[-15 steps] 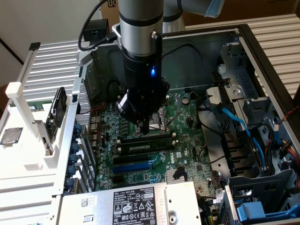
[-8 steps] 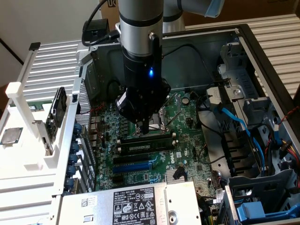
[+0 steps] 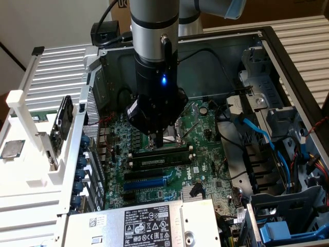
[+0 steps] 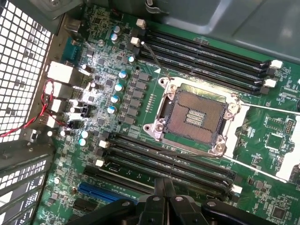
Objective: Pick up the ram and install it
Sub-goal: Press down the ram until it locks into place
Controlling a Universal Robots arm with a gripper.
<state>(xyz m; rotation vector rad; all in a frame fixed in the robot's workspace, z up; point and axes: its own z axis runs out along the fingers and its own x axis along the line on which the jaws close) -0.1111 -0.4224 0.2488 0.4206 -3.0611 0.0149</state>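
The ram (image 3: 157, 161) is a long dark stick with a pale label. It stands on edge in one of the black memory slots (image 3: 154, 152) on the green motherboard (image 3: 205, 154), just behind the blue expansion slot (image 3: 146, 181). My gripper (image 3: 163, 145) points straight down over the middle of the stick's upper edge, shut with nothing between its fingers. I cannot tell whether the tips touch the stick. In the wrist view the shut gripper (image 4: 164, 188) hangs over the bank of slots (image 4: 164, 157) beside the bare CPU socket (image 4: 194, 117).
The case walls (image 3: 288, 67) enclose the board. A silver power supply (image 3: 139, 224) sits at the front, with blue cables (image 3: 262, 136) and drive cages at the exterior view's right. A white rack (image 3: 31, 144) stands outside at the left. A second slot bank (image 4: 206, 56) lies beyond the socket.
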